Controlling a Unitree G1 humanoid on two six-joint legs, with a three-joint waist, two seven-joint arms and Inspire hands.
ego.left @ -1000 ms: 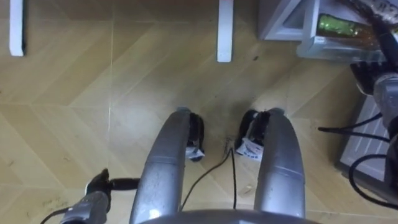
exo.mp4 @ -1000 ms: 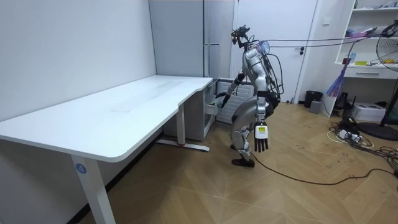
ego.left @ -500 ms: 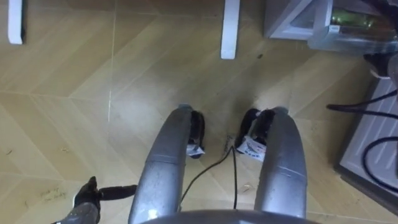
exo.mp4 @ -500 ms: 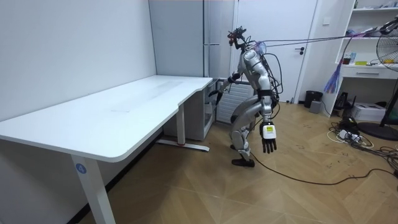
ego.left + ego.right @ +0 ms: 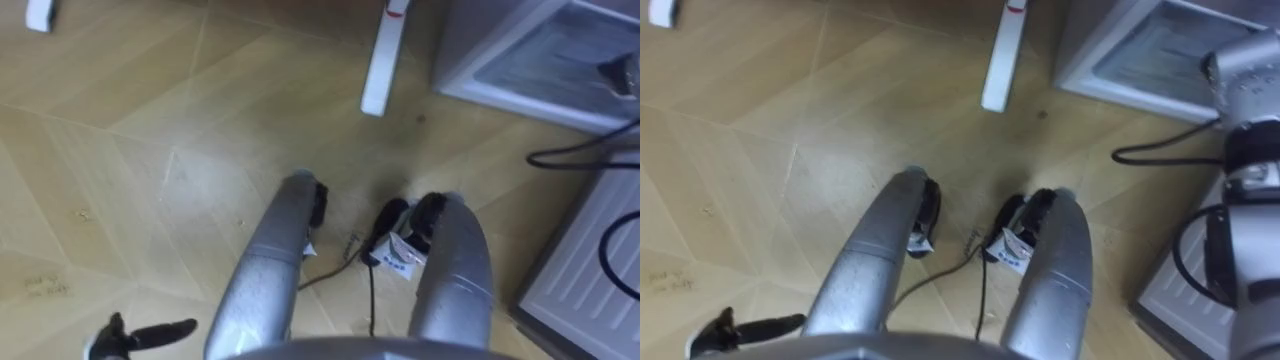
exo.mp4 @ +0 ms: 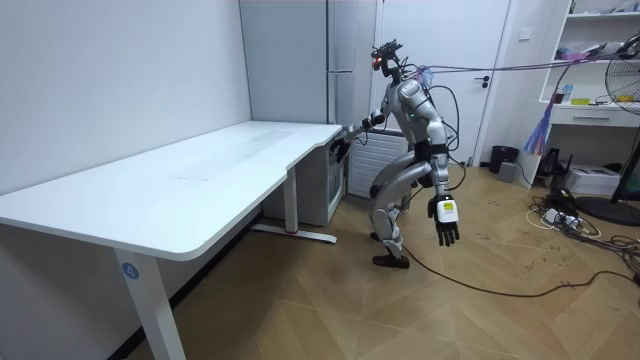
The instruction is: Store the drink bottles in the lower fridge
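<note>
One robot hand (image 6: 445, 222) farther back

Honestly the floor (image 5: 150, 150) is light wood parquet, smooth with a soft sheen. The desk (image 6: 200, 175) top looks smooth matt white, and its foot (image 5: 380, 60) seems to be white painted metal. The fridge (image 6: 352, 50) is grey, satin metal-looking. The left hand (image 6: 446, 222) looks like matt black plastic.

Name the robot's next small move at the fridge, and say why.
Likely swing the ribbed white door shut with the right hand. That door looks open beside the robot's legs, the right hand is at the lower fridge, and the left hand hangs open, holding nothing.
</note>
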